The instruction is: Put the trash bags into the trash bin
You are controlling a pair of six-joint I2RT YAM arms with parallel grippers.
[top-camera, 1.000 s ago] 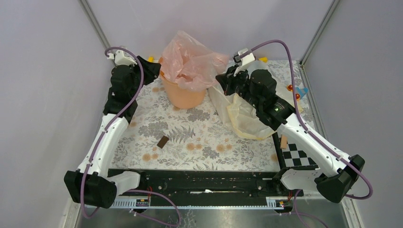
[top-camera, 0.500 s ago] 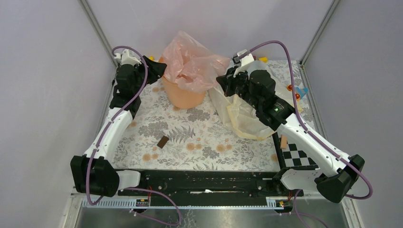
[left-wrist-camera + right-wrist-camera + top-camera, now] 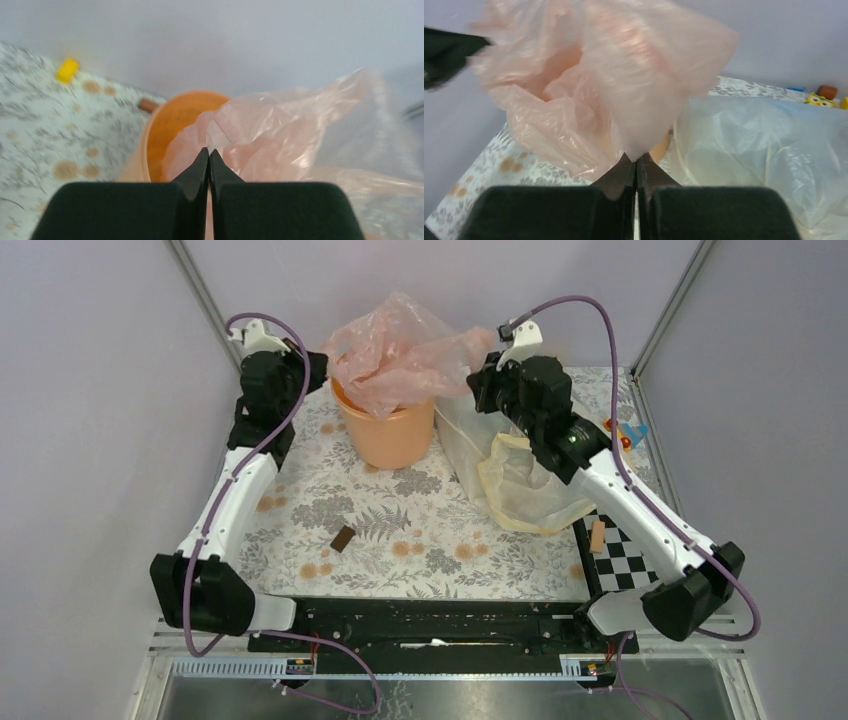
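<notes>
The top camera looks down from high at 6 o'clock, facing 12 o'clock over the whole table [image 3: 400,530]. The wrist cameras sit close behind the left gripper [image 3: 209,151], facing 2 o'clock, and the right gripper [image 3: 636,159], facing 10 o'clock. All three share the pink bag [image 3: 400,355].

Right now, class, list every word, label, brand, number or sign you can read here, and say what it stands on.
None: no text can be read in any view.
The pink bag, orange bucket, pale yellow bag and checkered board show no print.
The toys at the far edge are too small to tell.
</notes>
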